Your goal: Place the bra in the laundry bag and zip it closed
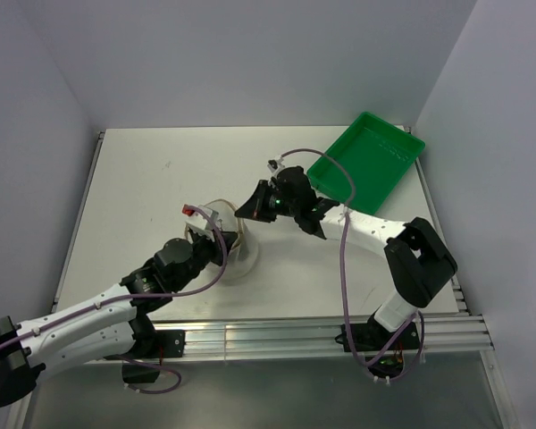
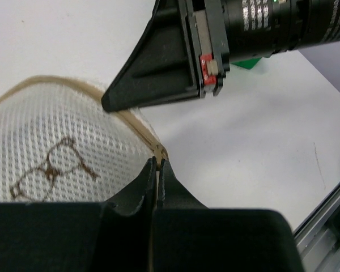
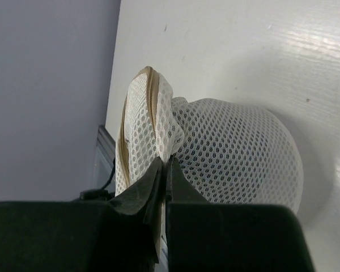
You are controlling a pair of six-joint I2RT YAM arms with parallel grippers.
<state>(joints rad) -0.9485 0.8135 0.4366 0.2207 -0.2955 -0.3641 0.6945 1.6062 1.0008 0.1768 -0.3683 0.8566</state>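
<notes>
The laundry bag is a white mesh pouch with tan rims, held up above the middle of the table between my two arms. My left gripper is shut on its tan zipped rim. The left wrist view shows the bag's flat mesh face with a brown line drawing on it. My right gripper is shut on a fold of the bag's mesh beside the rim; the rounded body of the bag bulges to the right. The black bra shows in no view.
A green plastic tray lies at the back right of the table. The right gripper's finger hangs just above the left gripper's tips. A metal rail runs along the near edge.
</notes>
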